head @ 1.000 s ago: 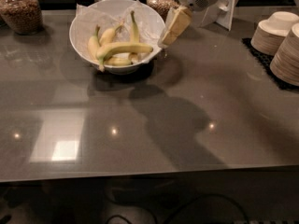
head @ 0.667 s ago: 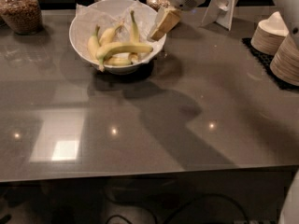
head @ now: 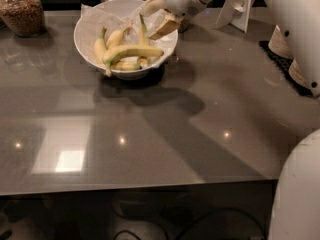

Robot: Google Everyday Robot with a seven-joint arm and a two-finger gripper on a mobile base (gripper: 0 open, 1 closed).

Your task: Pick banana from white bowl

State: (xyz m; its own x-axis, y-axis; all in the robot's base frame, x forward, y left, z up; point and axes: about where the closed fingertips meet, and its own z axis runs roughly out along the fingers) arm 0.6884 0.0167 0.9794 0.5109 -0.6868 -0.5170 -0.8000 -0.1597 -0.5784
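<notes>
Gripper (head: 159, 16): it's in! Swung from beside the white bowl (head: 82, 21) to over its right rim, fingers apart, nothing held.
Banana (head: 132, 51): the long one lies crosswise atop the shorter bananas (head: 107, 41) in the bowl, untouched, just below-left of the fingertips.
Meaning: approach looks nearly done. By my read, dropping onto the banana and closing are what's left.

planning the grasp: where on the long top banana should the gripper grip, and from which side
I'd grip the banana midway, from above: it lies crosswise atop the other bananas in the white bowl. The gripper hovers open over its right rim.
</notes>
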